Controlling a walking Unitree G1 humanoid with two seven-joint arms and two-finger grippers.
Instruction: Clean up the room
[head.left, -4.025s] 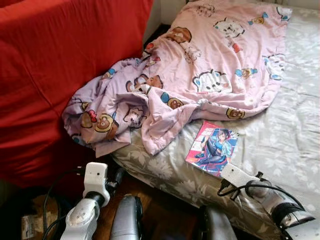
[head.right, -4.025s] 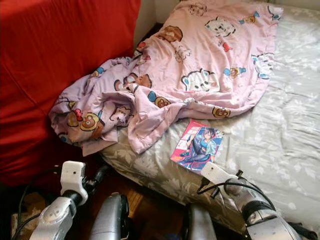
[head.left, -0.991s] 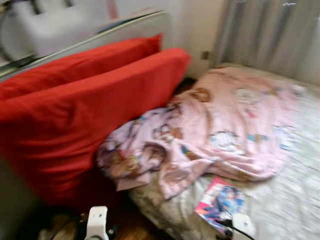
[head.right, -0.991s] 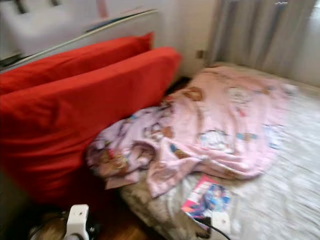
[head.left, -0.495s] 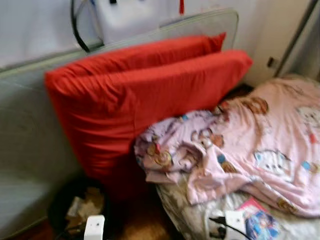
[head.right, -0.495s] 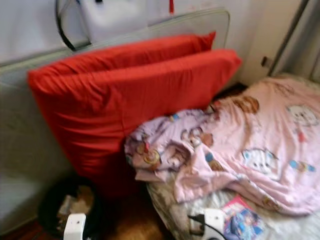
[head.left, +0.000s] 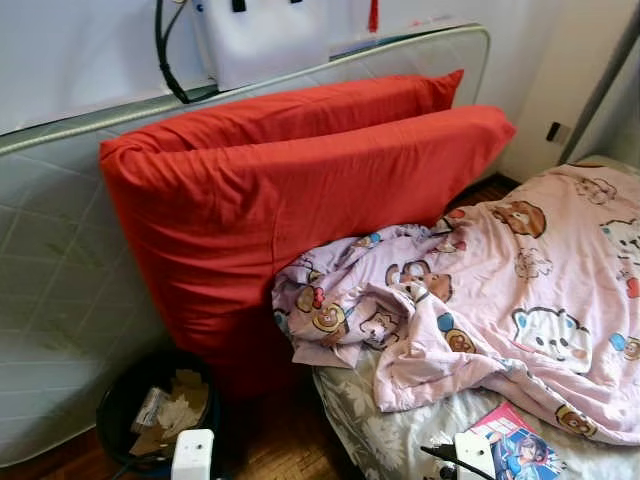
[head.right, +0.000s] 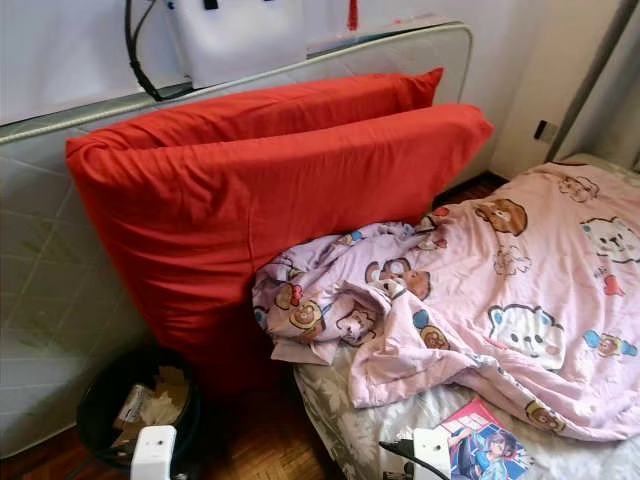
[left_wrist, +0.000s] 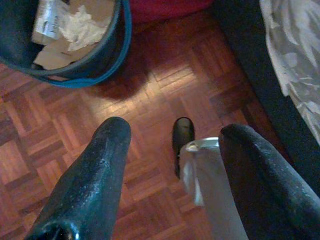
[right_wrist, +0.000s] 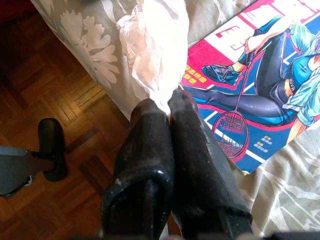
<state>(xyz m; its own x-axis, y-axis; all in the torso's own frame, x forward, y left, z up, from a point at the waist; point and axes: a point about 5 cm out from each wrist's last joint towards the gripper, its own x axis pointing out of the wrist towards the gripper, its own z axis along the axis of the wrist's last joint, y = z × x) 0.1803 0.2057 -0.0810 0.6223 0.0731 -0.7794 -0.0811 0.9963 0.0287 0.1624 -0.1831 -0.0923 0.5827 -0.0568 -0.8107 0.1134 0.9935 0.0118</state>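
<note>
Turning away from the bed, the head camera now looks left and higher than it did a few seconds ago: the red cushions (head.left: 300, 200) and the quilted mattress (head.left: 60, 300) leaning on the wall have come into sight, and so has a dark waste bin (head.left: 160, 405) with paper scraps on the parquet floor (left_wrist: 165, 85). The right tool (right_wrist: 167, 107) is clenched on a crumpled white tissue (right_wrist: 157, 55), holding it just above the edge of the bed (right_wrist: 90, 55), with the manga magazine (right_wrist: 265, 85) lying just beside the closed fingers on the grey floral sheet. The left tool (left_wrist: 172, 150) is released, its fingers spread wide and grasping nothing, pointing down at the floor with the bin ahead of it and the bed off to one side. The pink cartoon blanket (head.left: 500, 290) lies rumpled on the bed, untouched. Judging by this swing of view, the tissue is picked and the bin is being sought as its drop point; the magazine and blanket are left to tidy.
</note>
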